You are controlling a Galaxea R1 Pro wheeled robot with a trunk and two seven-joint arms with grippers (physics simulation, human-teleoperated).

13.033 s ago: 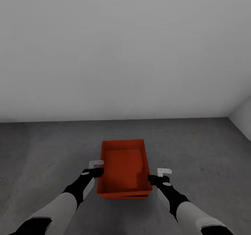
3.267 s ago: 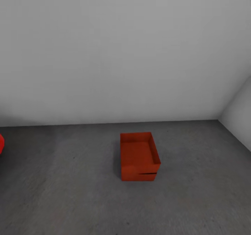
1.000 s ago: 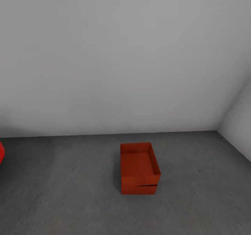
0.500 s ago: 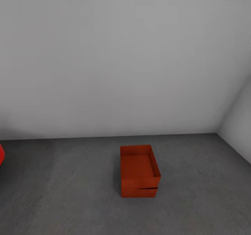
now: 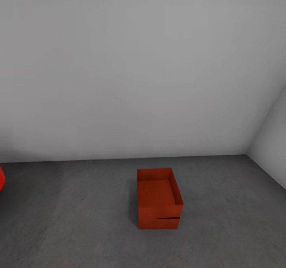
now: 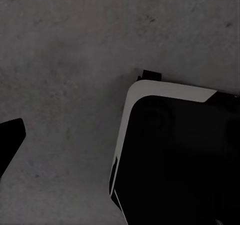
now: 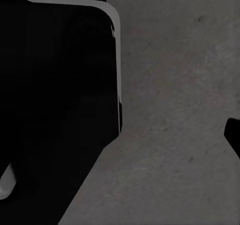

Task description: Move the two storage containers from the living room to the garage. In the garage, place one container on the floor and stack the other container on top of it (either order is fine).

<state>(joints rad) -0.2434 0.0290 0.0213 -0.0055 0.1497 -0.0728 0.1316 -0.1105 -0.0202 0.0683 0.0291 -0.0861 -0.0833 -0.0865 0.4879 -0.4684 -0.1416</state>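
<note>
So the two red-orange rectangular open-top storage bins (image 5: pixel 159 198) are sitting stacked, one on the other, on the dark grey mottled concrete floor (image 5: pixel 79 228) of the garage. The upper bin (image 5: pixel 158 190) sits slightly skewed on the lower bin (image 5: pixel 158 222), with a thin dark gap showing along the seam toward the right corner of the near face. The stack stands a bit out from the plain grey-white back wall (image 5: pixel 139 69), well apart from the side wall (image 5: pixel 274 140) on its right, and far from a sliver of the red car (image 5: pixel 1 178) way over on its left at the frame edge. Both wrist cameras look down at bare concrete next to a black body panel with a white rim (image 6: pixel 165 92) (image 7: pixel 116 45), part of the robot itself as far as I can tell. The claws: a dark tip (image 6: pixel 9 140) pokes into the left wrist view and another (image 7: pixel 234 135) into the right, but I can't tell whether either claw is released or clenched.
</note>
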